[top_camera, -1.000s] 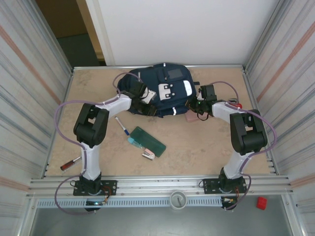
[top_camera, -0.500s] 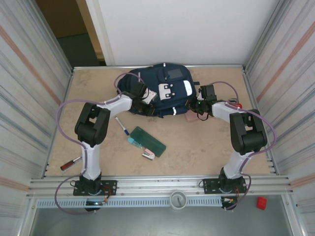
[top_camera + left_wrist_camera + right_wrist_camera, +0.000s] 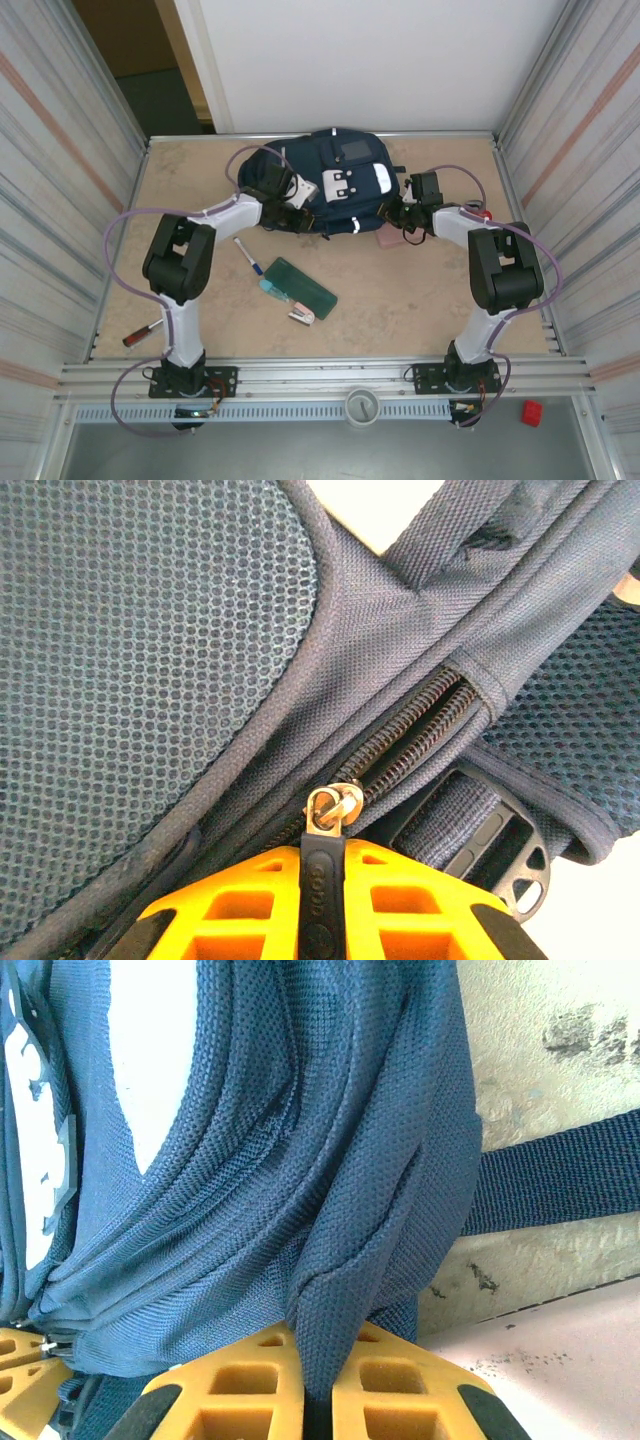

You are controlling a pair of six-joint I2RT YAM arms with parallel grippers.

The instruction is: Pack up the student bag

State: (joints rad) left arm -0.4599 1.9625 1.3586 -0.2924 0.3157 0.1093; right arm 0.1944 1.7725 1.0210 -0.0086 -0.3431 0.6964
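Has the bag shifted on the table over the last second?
No. The student bag lies in the same place in the top view, its top still reaching over the table's far edge.

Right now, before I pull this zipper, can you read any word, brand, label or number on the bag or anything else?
Nothing reads clearly enough to quote.
zipper pull: raised lettering on the black tab, too faint to read.
white patch on the student bag, top view: dark marks, too small.
Same bag's white patch, right wrist view: dark print cut off at the edge, unreadable.
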